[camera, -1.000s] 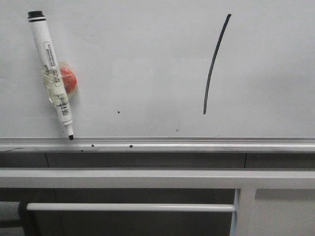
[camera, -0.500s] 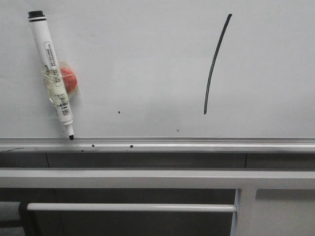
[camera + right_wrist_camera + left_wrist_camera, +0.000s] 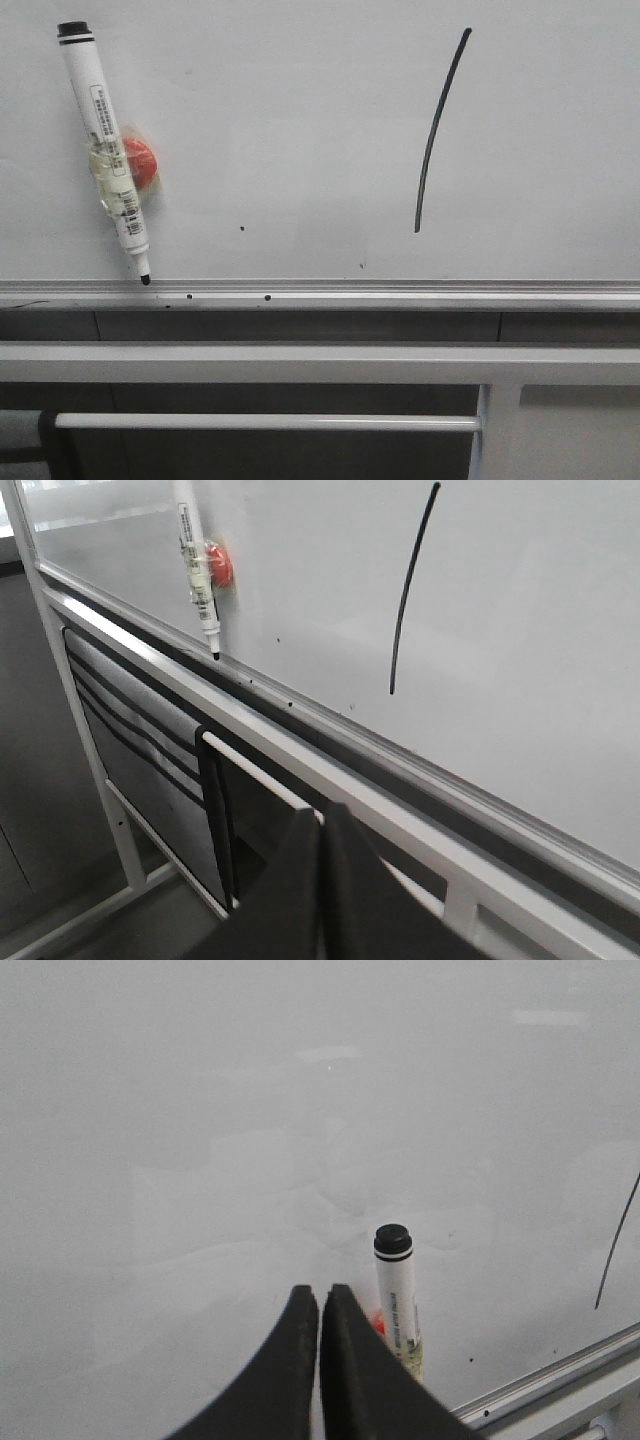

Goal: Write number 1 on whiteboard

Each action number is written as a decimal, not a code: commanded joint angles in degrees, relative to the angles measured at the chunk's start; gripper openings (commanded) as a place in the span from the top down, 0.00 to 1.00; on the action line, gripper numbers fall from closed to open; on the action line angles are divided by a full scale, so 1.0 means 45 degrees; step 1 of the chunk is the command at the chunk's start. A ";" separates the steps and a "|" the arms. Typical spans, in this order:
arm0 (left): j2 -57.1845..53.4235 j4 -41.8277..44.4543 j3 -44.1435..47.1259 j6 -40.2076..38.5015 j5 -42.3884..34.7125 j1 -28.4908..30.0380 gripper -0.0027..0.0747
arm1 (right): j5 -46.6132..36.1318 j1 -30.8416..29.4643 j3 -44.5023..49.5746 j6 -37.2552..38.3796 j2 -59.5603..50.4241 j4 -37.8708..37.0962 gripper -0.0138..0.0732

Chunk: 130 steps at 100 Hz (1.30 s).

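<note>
The whiteboard (image 3: 280, 120) fills most of the front view. The number 1 (image 3: 438, 130) is a thin black stroke, slightly curved and leaning right, at the board's right; it also shows in the right wrist view (image 3: 410, 585) and at the edge of the left wrist view (image 3: 615, 1245). A white marker pen (image 3: 105, 150) with a black end hangs on the board at the left, taped to a red magnet (image 3: 138, 165), its uncapped tip down by the rail. My left gripper (image 3: 319, 1295) is shut and empty, close beside the marker (image 3: 396, 1295). My right gripper (image 3: 320, 815) is shut and empty, low before the stand's bars.
The silver bottom rail (image 3: 400, 292) runs under the board, with small black dots on it (image 3: 267, 297). Grey horizontal bars (image 3: 300, 362) and a thin white rod (image 3: 260, 422) of the stand lie below. A white stand leg (image 3: 70, 710) shows in the right wrist view.
</note>
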 commanded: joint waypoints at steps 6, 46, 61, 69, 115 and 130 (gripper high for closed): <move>0.0018 0.0803 -0.0740 -0.0012 0.0972 -0.0083 0.99 | -0.0853 -0.0038 -0.0326 -0.0149 0.0113 0.0128 0.91; -0.0256 0.1155 -0.2621 0.3060 0.1043 -0.0083 0.99 | -0.0853 -0.0038 -0.0326 -0.0149 0.0113 0.0128 0.91; -0.0963 0.1155 -0.2671 0.3209 0.0870 0.0198 0.99 | -0.0853 -0.0038 -0.0326 -0.0149 0.0113 0.0128 0.91; -0.1501 0.1155 -0.2671 0.3209 -0.1511 0.1932 0.99 | -0.0853 -0.0038 -0.0326 -0.0149 0.0113 0.0128 0.91; -0.6537 0.1155 -0.0861 0.2150 -1.2458 1.5763 0.99 | -0.0813 -0.0038 -0.0326 -0.0149 0.0113 0.0128 0.91; -0.6922 0.1155 -0.0607 0.1408 -1.3708 1.8076 0.99 | -0.0813 -0.0038 -0.0326 -0.0149 0.0113 0.0128 0.91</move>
